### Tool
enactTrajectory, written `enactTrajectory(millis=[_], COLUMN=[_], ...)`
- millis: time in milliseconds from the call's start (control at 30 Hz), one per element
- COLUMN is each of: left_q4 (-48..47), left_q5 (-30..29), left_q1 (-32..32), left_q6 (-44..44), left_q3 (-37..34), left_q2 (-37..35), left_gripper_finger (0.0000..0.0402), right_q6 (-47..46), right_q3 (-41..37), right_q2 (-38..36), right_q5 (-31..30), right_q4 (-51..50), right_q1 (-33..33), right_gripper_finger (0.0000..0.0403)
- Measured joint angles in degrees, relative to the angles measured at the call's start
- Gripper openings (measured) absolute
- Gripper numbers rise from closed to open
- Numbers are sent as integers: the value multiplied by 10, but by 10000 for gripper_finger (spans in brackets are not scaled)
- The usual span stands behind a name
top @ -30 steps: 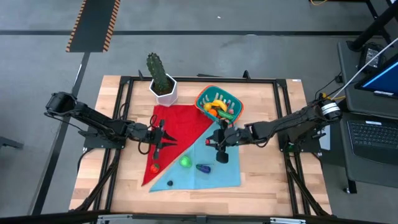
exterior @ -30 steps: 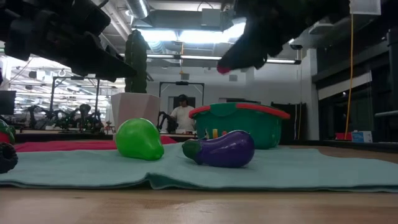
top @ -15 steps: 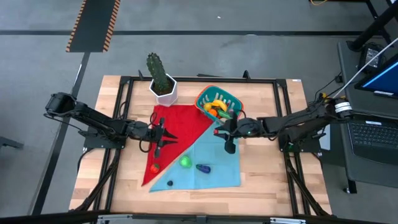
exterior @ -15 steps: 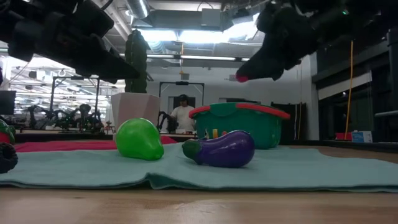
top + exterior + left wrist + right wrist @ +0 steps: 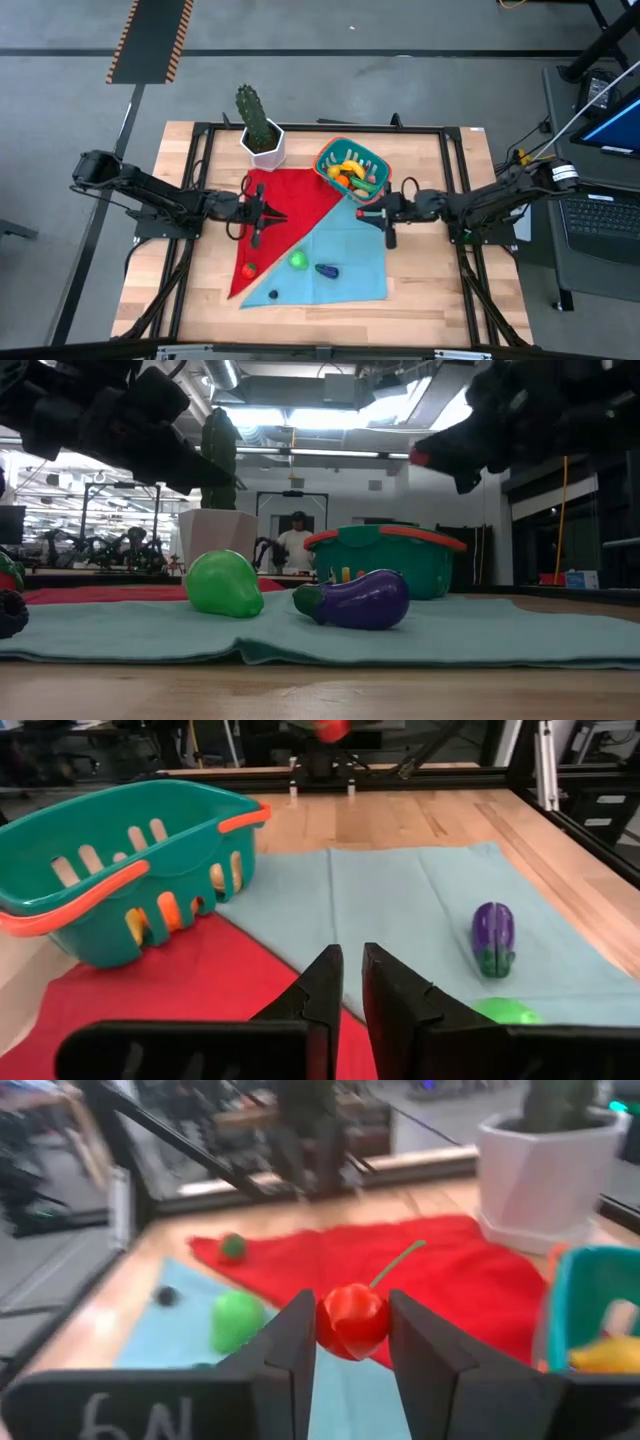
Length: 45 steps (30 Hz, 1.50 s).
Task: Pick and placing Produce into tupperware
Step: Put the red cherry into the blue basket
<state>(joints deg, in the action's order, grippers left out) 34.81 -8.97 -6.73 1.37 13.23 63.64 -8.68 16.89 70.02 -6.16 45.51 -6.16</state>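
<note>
Right wrist view: right hand (image 5: 352,1342) clamped on red cherry (image 5: 352,1320), stem partly blurred; left hand (image 5: 351,982) nearly closed, empty.

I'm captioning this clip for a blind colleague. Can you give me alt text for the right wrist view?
The right gripper holds a small red cherry with a green stem between its two dark fingers, above a light blue cloth. Beyond lie a green pear on the light blue cloth, a white potted cactus and the teal tub's edge.
</note>
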Motion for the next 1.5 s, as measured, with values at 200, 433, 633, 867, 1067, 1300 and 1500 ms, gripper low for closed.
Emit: enactTrajectory(millis=[200,433,633,867,1067,1300,1500], left_q4=[4,9,9,9,9,9,8], left_q5=[0,0,0,0,0,0,0], left_q1=[15,29,39,39,44,57,61], left_q6=[0,0,0,-1,-4,-4,-5], left_q3=[0,0,0,0,0,0,0], left_q2=[0,0,0,0,0,0,0], left_gripper_finger=[21,6,2,20,35,50,59], right_q6=[1,2,1,-1,0,5,45], right_q3=[-35,-36,-36,-36,-36,12,98], right_q2=[-9,-9,-9,-9,-9,-9,-9], right_q5=[-4,-52,-93,-93,-93,-92,-92], right_q4=[56,58,59,52,51,-56,-199], right_q1=[2,26,56,75,89,111,143], right_gripper_finger=[106,106,106,104,104,104,104])
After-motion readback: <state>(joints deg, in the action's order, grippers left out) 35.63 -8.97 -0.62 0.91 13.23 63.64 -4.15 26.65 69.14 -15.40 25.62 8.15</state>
